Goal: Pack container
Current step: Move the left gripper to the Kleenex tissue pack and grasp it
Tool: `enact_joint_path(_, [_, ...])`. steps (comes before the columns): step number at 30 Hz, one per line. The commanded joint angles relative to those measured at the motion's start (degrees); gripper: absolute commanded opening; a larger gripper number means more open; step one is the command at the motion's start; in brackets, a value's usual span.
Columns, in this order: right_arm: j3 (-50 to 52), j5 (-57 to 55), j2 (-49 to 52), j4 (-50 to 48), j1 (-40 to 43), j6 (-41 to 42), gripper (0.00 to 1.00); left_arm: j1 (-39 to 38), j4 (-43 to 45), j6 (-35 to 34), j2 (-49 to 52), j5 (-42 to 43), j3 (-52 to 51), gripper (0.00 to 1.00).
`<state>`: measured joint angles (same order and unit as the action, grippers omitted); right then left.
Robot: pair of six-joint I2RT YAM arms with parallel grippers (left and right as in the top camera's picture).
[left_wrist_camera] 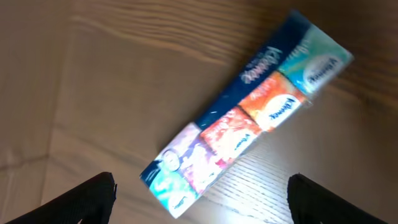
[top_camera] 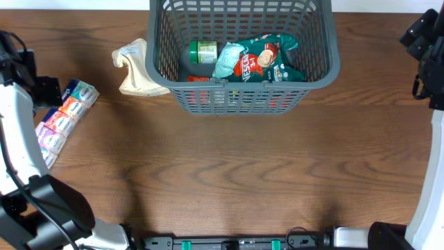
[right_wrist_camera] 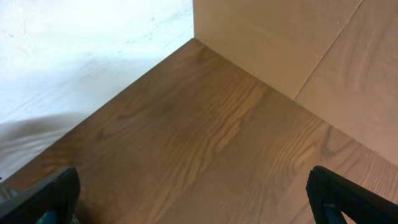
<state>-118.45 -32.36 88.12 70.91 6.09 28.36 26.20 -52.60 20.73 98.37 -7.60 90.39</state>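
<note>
Left tool (left_wrist_camera: 200, 202) hangs well apart from container (top_camera: 239, 98).

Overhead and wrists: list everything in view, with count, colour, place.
Basket: 1, dark grey, far centre.
Jar: 1, green lid, in basket.
Pouch: 1, teal and red, in basket, beside jar.
Red item: 1, basket floor, mostly hidden.
Cloth: 1, beige, left of basket.
Tissue pack: 1, multicoloured, table's left edge.
Table: 1, brown wood.
Left gripper: 1, black, open, above tissue pack.
Right gripper: 1, black, open, above table.
</note>
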Motion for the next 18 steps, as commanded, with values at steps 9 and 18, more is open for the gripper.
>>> enact_joint_path(9, [-0.04,-0.37,0.17,0.07,0.22,0.96,0.99,0.09,-1.29,16.65,11.02,8.59,-0.61,0.87])
enact_joint_path(18, [-0.04,-0.37,0.17,0.04,0.22,0.98,0.99,0.09,2.29,22.14,19.67,8.41,-0.61,0.87])
